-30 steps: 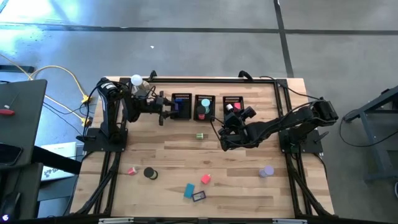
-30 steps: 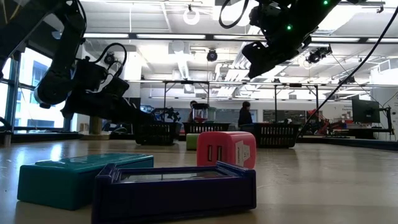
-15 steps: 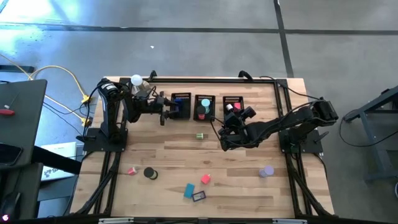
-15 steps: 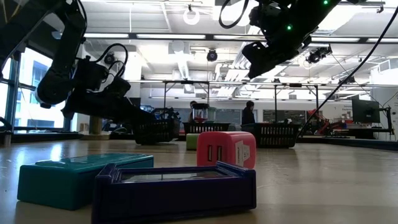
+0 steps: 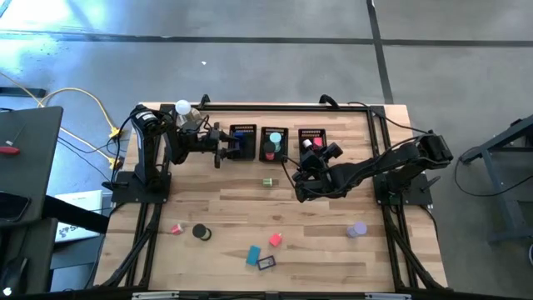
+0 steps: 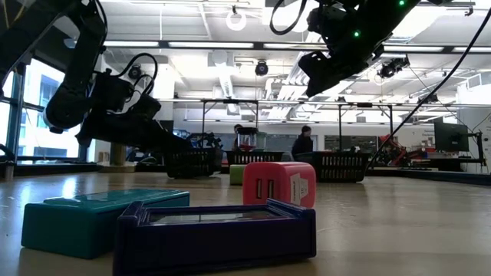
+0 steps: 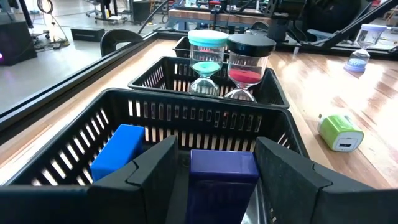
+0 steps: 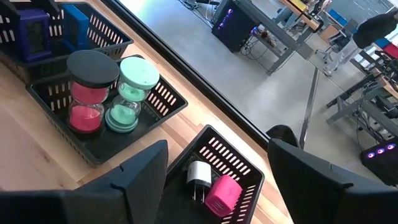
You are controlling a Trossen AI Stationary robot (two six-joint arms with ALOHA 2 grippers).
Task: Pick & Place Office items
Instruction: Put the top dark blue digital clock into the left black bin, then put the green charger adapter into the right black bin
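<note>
No readable writing anywhere. Three mesh bins (image 5: 273, 142) line the tabletop's far edge. Left gripper (image 7: 214, 171) straddles a dark blue block (image 7: 222, 177) in the first bin; right gripper (image 8: 217, 168) gapes empty.

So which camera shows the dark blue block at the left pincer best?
The left wrist view: the blue block sits between the pincer's fingers, inside the basket. High view gives a speck; the low view doesn't show it clearly, but the right wrist view does.

The counter (image 5: 333, 242) is pale planked wood with a soft sheen. The bins (image 7: 205, 112) look like matt black mesh, and the hourglasses (image 8: 93, 93) are clear and glossy.
</note>
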